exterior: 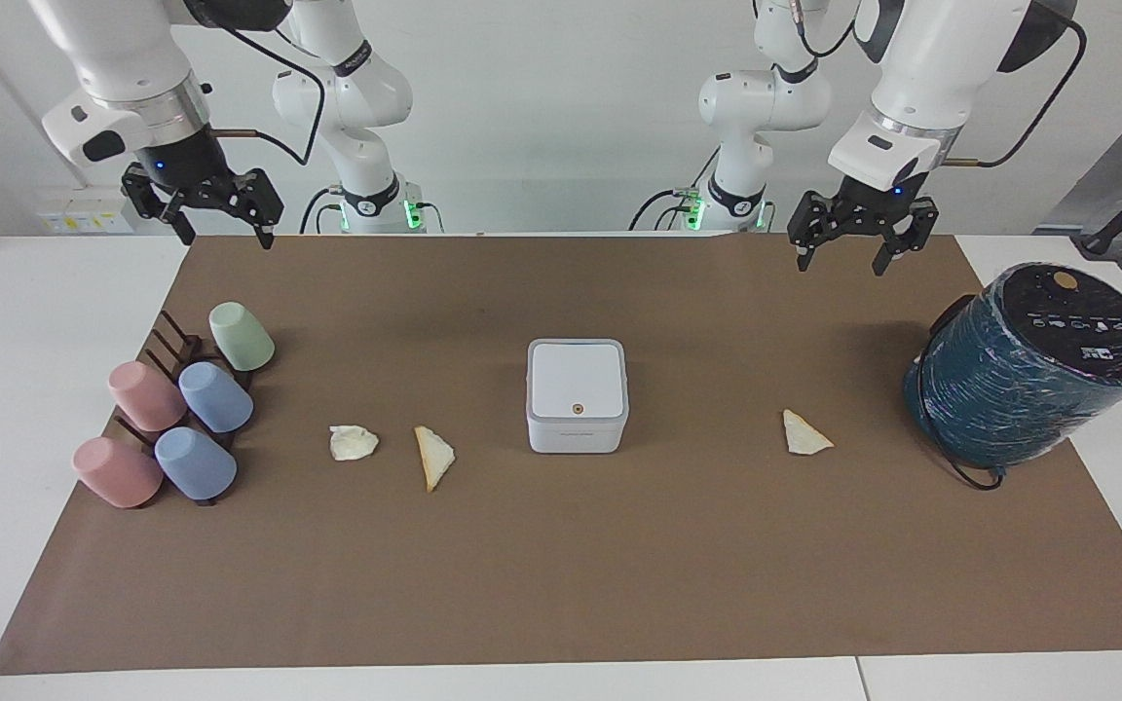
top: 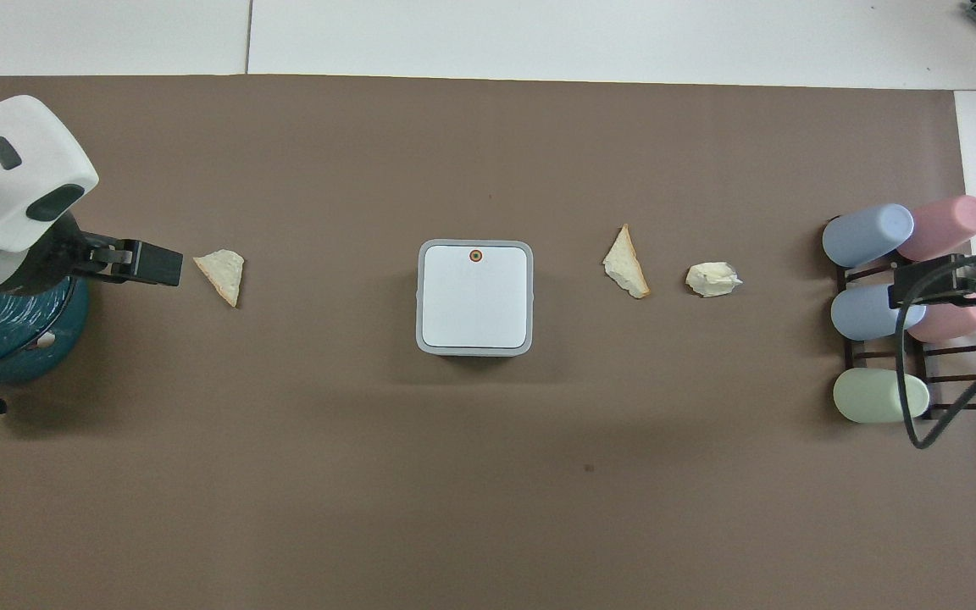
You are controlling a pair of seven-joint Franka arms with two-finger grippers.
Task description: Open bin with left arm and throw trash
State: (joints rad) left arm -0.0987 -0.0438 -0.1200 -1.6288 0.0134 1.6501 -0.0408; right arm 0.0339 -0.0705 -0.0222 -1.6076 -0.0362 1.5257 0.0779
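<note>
Bin: white, square, lid down, round tan button on the lid's edge away from the robots; at mid-bench on the brown mat.

Trash, three pale pieces, all lying on the mat level with the bin:
- flat triangle, toward the left arm's end, between bin and teal cylinder;
- flat triangle, toward the right arm's end, near the bin;
- lumpy wad, just beside that triangle, nearer the cup rack.

Left claw: released, fingers spread, grasping nothing; raised over the mat at its own end, waiting.

Right claw: released, fingers spread, empty; raised over the mat at its own end, waiting.

Cup rack: dark frame holding five pastel cups, at the right arm's end.
</note>
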